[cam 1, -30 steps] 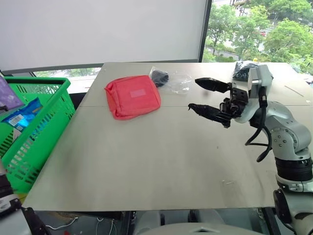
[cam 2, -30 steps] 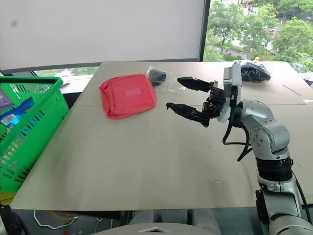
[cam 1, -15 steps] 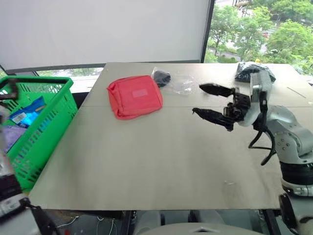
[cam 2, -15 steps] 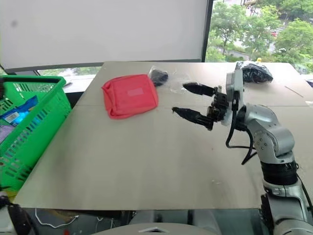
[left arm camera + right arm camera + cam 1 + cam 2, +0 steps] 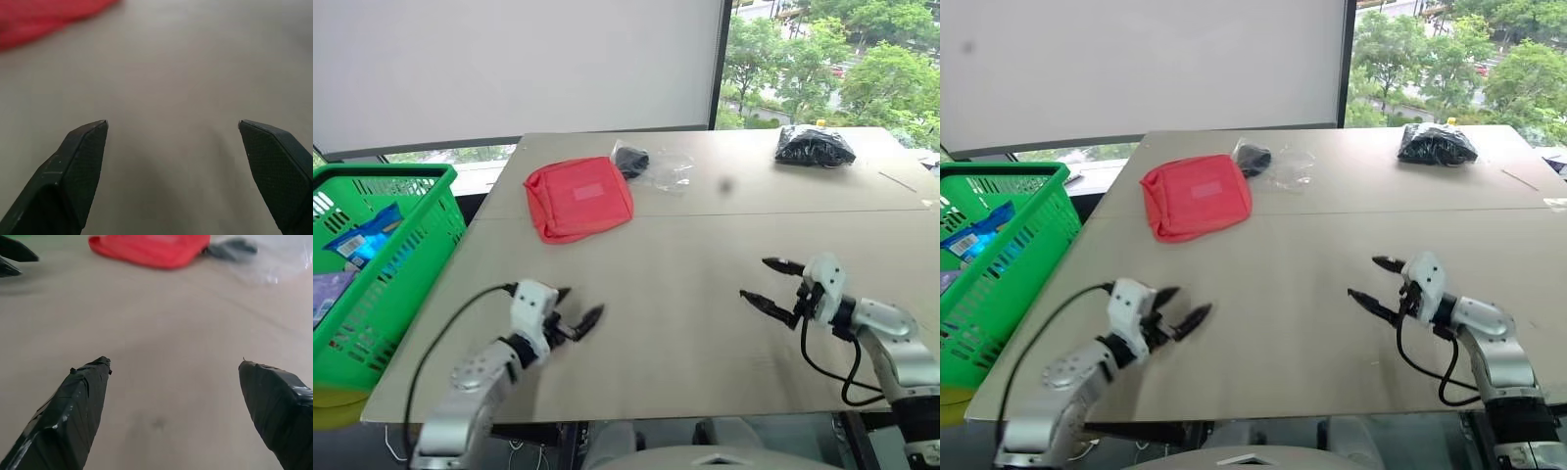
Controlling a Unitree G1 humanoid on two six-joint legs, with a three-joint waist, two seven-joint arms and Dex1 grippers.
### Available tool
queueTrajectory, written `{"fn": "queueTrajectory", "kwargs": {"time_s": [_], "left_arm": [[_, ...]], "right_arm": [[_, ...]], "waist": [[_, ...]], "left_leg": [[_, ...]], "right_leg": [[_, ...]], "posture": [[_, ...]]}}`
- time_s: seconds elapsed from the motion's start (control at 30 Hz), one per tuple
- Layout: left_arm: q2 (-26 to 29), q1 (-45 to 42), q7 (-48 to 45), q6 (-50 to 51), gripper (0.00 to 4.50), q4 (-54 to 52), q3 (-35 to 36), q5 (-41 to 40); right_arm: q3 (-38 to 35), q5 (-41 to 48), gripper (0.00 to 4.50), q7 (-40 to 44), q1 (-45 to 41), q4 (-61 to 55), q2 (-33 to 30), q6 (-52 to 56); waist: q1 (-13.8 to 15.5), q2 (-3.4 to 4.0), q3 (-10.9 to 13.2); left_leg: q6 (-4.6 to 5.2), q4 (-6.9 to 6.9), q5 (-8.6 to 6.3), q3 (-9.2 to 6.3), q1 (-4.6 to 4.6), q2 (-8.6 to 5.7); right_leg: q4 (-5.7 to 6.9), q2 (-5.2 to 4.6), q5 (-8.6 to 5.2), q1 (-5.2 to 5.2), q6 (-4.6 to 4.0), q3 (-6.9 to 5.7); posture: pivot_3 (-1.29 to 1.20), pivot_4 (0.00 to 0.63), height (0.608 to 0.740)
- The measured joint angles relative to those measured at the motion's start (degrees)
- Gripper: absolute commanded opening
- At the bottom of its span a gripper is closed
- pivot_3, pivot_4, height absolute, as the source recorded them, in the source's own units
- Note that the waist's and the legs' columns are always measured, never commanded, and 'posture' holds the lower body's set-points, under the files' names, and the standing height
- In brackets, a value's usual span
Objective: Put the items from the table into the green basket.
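Both grippers hover low over the near part of the table (image 5: 685, 323), jaws wide and empty: the left gripper (image 5: 576, 309) toward the near left, the right gripper (image 5: 770, 284) toward the near right. Farther back lie the red pouch (image 5: 578, 198), then the clear bag (image 5: 651, 164) just beside it. The black crinkled bag (image 5: 814, 146) sits far right. The green basket (image 5: 421, 245) stands left of the table, holding what appear to be a blue packet (image 5: 364, 235) and a purple box (image 5: 327, 296).

Bright, even daylight enters from the window (image 5: 822, 59) at far right. The beige-grey table top (image 5: 705, 245) shows soft shadows; both wrist views blur towards the far side.
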Motion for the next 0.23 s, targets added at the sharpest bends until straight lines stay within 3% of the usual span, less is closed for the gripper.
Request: {"fn": "queueTrajectory", "kwargs": {"time_s": [0.1,0.23], "left_arm": [[-0.58,1.81,-0.59,-2.44,4.39,-0.59,-2.20,1.93],[-0.92,1.90,-0.40,-3.15,4.39,-0.64,-2.73,2.92]], "right_arm": [[-0.49,-0.08,4.50,-0.05,0.52,0.49,-0.20,-0.98],[-0.55,-0.08,4.50,-0.09,0.66,0.72,-0.58,-1.04]], "waist": [[-0.47,0.17,0.10],[-1.01,0.17,0.10]], "left_leg": [[0.01,-0.13,-0.01,0.14,0.38,0.03],[0.01,-0.12,0.00,0.14,0.37,0.03]], "right_leg": [[-0.08,0.12,-0.05,0.61,0.01,0.13],[-0.08,0.25,-0.05,0.61,0.02,0.21]], "posture": [[-0.08,0.000,0.740],[-0.08,0.000,0.740]]}}
